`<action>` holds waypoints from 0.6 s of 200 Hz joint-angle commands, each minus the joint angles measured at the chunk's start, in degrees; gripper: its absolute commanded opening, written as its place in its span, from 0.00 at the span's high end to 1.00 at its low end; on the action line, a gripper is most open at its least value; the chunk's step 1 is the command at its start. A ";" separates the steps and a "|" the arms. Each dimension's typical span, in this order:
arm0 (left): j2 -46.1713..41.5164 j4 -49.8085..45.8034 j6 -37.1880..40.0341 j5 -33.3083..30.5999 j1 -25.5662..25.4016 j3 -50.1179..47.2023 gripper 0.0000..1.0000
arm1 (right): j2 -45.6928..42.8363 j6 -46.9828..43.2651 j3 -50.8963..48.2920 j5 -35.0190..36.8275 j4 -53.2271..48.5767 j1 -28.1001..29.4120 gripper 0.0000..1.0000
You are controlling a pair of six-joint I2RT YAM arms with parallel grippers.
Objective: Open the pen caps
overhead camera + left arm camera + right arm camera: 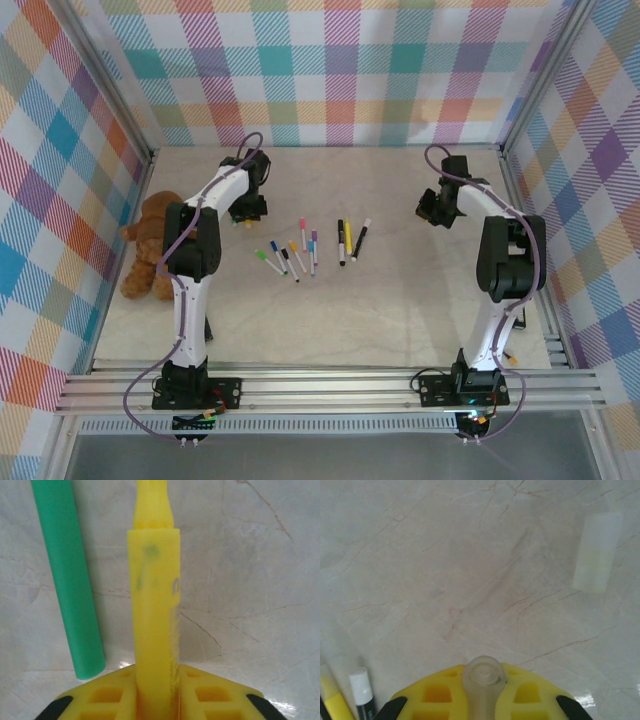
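Yellow pen [152, 605] uncapped between left gripper [155, 687] jaws, grip uncertain. Right gripper [482, 692] clenches clear cap [482, 675]. Remaining pens [310, 245] mid-table apparently capped; most work left.

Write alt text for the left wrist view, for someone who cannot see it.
A yellow pen runs up the middle of the frame, gripped between the yellow fingers of the left hand, with its narrower end pointing away from the camera. A green cylinder lies to its left, apart from it, on the pale veined table.
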 commanded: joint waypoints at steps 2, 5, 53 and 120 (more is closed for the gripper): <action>0.90 -1.91 0.25 -0.94 0.58 2.36 0.71 | 1.71 -1.43 2.60 2.59 -2.72 -0.11 1.00; 0.93 -1.93 0.24 -0.98 0.58 2.43 0.71 | 1.95 -1.41 2.75 2.76 -2.88 -0.18 1.00; -1.73 -1.35 -0.10 -0.89 0.49 2.48 0.69 | 6.44 -1.70 7.23 9.51 -8.18 -0.11 0.94; -8.24 -0.55 -0.37 -0.28 -1.85 1.61 0.68 | 8.90 -0.64 8.85 11.45 -10.31 -0.11 0.71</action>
